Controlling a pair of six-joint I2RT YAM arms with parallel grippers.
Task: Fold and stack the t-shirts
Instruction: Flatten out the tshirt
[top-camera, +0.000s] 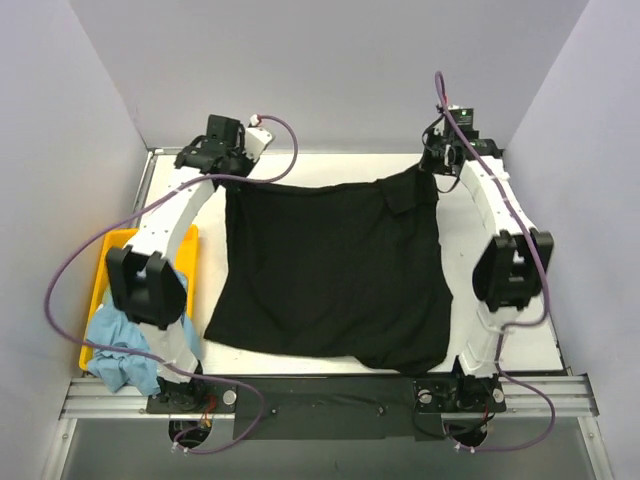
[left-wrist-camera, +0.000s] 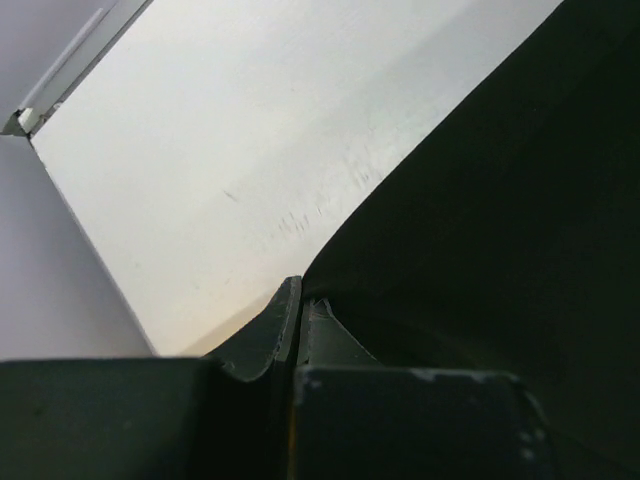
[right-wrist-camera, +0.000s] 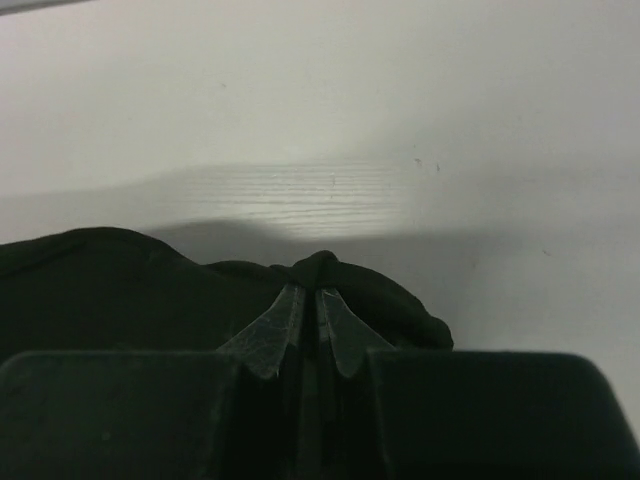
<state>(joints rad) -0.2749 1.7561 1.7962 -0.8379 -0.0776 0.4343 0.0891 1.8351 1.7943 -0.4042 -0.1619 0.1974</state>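
The black t-shirt (top-camera: 335, 270) is held up, spread over the middle of the table, its far edge stretched between my two grippers. My left gripper (top-camera: 226, 172) is shut on the shirt's far left corner. In the left wrist view the dark cloth (left-wrist-camera: 500, 250) runs right up to the closed left gripper (left-wrist-camera: 300, 290). My right gripper (top-camera: 436, 165) is shut on the far right corner. In the right wrist view a bunch of black cloth (right-wrist-camera: 100, 290) bulges around the pinched right gripper (right-wrist-camera: 312, 288). The light blue t-shirt (top-camera: 122, 352) sits crumpled at the near end of the yellow tray.
The yellow tray (top-camera: 108, 262) lies along the table's left side, partly under my left arm. Grey walls close in the table at the back and both sides. A metal rail (top-camera: 330, 392) with the arm bases runs along the near edge.
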